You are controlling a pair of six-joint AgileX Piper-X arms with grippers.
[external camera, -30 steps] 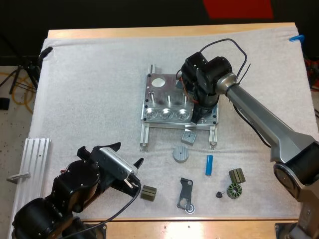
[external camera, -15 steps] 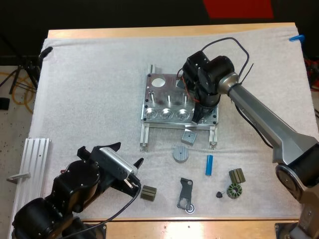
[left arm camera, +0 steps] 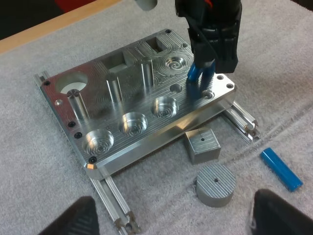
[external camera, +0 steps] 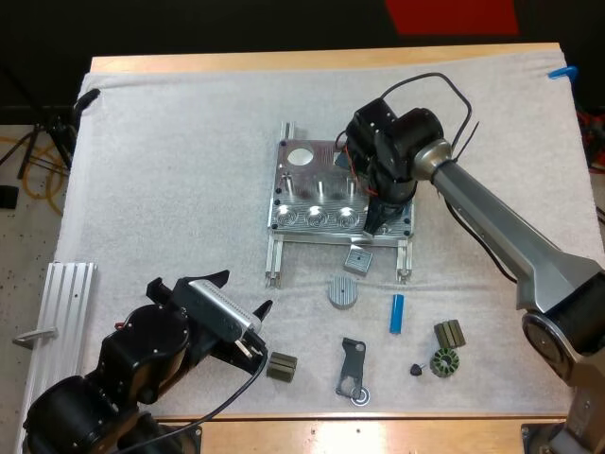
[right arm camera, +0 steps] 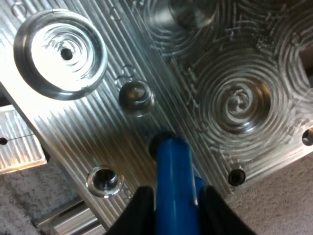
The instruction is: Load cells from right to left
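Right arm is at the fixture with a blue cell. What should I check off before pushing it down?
1. The right pincer is shut on the bright blue cylinder: ok.
2. Cylinder tip meets the small dark hole in the machined metal fixture: ok, by the right wrist view.
3. Cylinder square to that hole: cannot tell; it looks slanted in the left wrist view.
4. The left pincer is open and apart from the fixture: ok.
5. A spare blue cylinder lies on the white mat for the next load: ok.
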